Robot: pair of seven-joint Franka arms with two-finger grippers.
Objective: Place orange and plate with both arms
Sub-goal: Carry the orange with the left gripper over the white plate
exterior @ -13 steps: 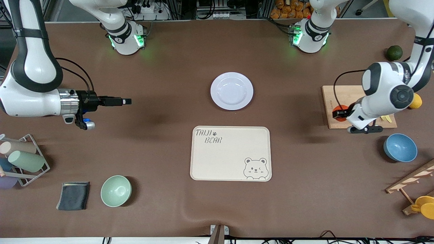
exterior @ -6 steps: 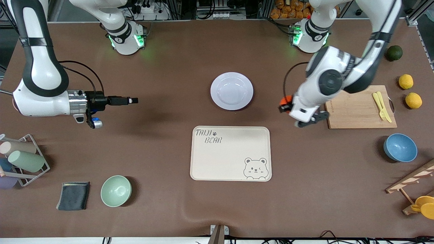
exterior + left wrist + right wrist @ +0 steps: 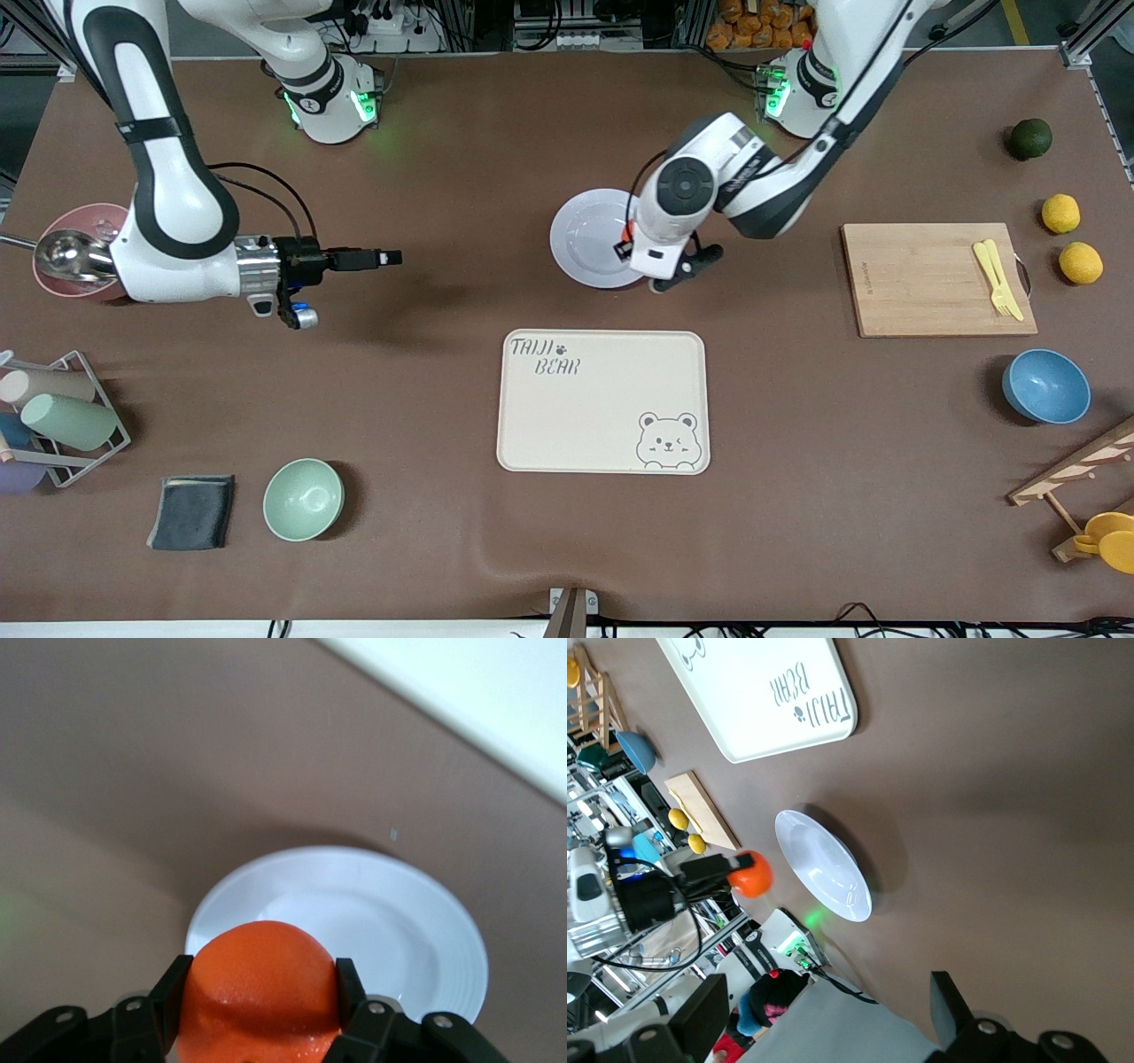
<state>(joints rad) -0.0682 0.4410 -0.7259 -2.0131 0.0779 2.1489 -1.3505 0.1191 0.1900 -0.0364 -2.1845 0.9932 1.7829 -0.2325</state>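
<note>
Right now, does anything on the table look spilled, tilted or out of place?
Nothing stands out. The left gripper holds the orange over the plate, which lies flat. The right gripper, open, hangs over bare table toward the right arm's end.

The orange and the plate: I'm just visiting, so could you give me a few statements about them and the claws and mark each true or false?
1. The left claw is shut on the orange. True.
2. The orange already lies in the plate. False: it is held in the air over the plate's edge.
3. The right claw holds the plate. False: it is open, holds nothing, and hangs over bare table toward the right arm's end.
4. The plate lies farther from the front camera than the bear tray. True.
5. The plate stands on the cutting board. False: it lies on the table, apart from the board.
</note>
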